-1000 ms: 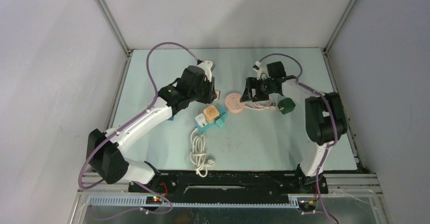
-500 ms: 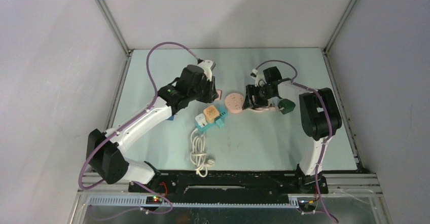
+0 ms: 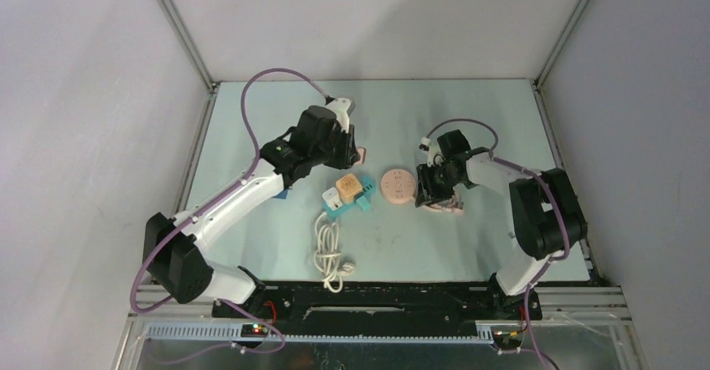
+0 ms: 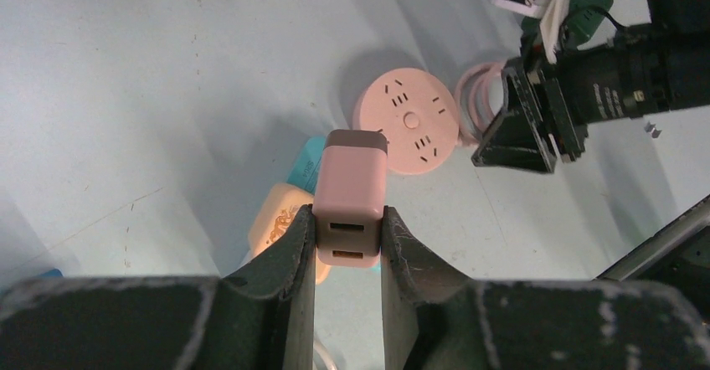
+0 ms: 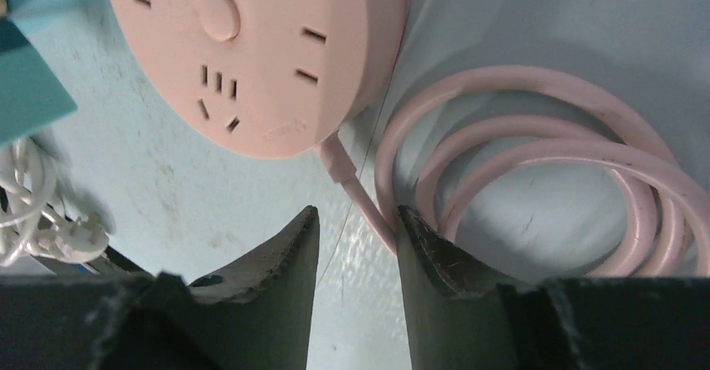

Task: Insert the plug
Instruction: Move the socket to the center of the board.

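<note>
Left gripper (image 4: 349, 221) is clamping the pink plug (image 4: 354, 177) across its 2 flat sides. It is holding the plug near the round pink socket (image 4: 410, 121), not touching it.

Right gripper (image 5: 356, 219) is sitting low at the socket's edge, fingers narrowed around the pink cord (image 5: 536, 148) where it leaves the body. Cannot tell whether they are pinching it.

Judging the plug light, rigid, smooth plastic, liable to twist under push, so the flat-side hold is suiting it. The socket looks light and is likely needing bracing.
</note>
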Action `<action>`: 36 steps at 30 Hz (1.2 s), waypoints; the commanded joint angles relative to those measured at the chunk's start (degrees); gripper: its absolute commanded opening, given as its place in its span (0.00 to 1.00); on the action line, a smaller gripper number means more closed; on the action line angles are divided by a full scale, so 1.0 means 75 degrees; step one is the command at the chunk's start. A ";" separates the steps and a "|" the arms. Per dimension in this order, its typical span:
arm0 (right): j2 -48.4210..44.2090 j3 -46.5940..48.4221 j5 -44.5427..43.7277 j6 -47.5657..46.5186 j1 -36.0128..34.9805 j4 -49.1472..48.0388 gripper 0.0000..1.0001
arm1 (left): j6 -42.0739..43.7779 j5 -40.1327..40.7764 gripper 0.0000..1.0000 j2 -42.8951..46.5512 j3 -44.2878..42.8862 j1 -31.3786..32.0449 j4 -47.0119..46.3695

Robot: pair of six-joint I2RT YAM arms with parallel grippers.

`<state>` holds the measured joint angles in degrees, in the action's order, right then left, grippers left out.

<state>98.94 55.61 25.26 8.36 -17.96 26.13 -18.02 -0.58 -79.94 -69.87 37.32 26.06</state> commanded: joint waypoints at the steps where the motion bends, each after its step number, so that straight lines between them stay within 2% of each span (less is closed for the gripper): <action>1: -0.1000 -0.0201 -0.0457 0.0012 -0.0205 0.0623 0.41 | 0.0232 0.0054 0.00 0.0061 -0.0489 -0.0055 -0.0286; 3: -0.1300 -0.0349 -0.0498 0.0044 -0.0199 0.0598 0.43 | 0.0427 0.0294 0.00 0.0215 -0.0413 -0.0056 -0.0386; 6: -0.1582 -0.0359 -0.0222 0.0074 -0.0066 0.0297 0.57 | 0.0846 0.0365 0.00 0.0581 -0.0069 -0.0055 -0.0784; 9: -0.1569 -0.0171 0.0586 0.0191 0.0304 -0.0192 0.71 | 0.1232 0.0348 0.00 0.1089 0.0474 -0.0060 -0.1366; 12: -0.1034 0.0441 0.0839 0.0223 0.0428 -0.0359 0.81 | 0.1734 0.0168 0.00 0.1576 0.1007 -0.0060 -0.1847; 16: 0.0358 0.1874 0.1001 0.0062 0.0348 0.0014 0.84 | 0.2375 -0.0237 0.00 0.1968 0.1388 -0.0054 -0.1932; 21: 0.1917 0.3798 0.0835 -0.0225 0.0093 0.0796 0.84 | 0.2868 -0.0445 0.00 0.2184 0.1502 -0.0054 -0.1442; 26: 0.3146 0.4983 0.0773 -0.0583 -0.0381 0.1610 0.75 | 0.3055 -0.0850 0.00 0.2375 0.1657 -0.0043 -0.1242; 29: 0.3412 0.5088 0.0743 -0.0756 -0.0664 0.1721 0.71 | 0.3182 -0.0988 0.00 0.2668 0.2034 -0.0043 -0.1574; 32: 0.3387 0.5042 0.0824 -0.1055 -0.0926 0.1965 0.61 | 0.3214 -0.0982 0.00 0.2968 0.2353 -0.0043 -0.1884; 36: 0.2957 0.4417 0.0912 -0.1393 -0.1183 0.2007 0.51 | 0.3243 -0.0819 0.00 0.3163 0.2436 -0.0045 -0.1937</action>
<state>124.25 91.53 31.70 2.04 -25.15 38.02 4.56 -6.61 -58.76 -52.29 37.30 15.75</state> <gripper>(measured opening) 0.541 0.289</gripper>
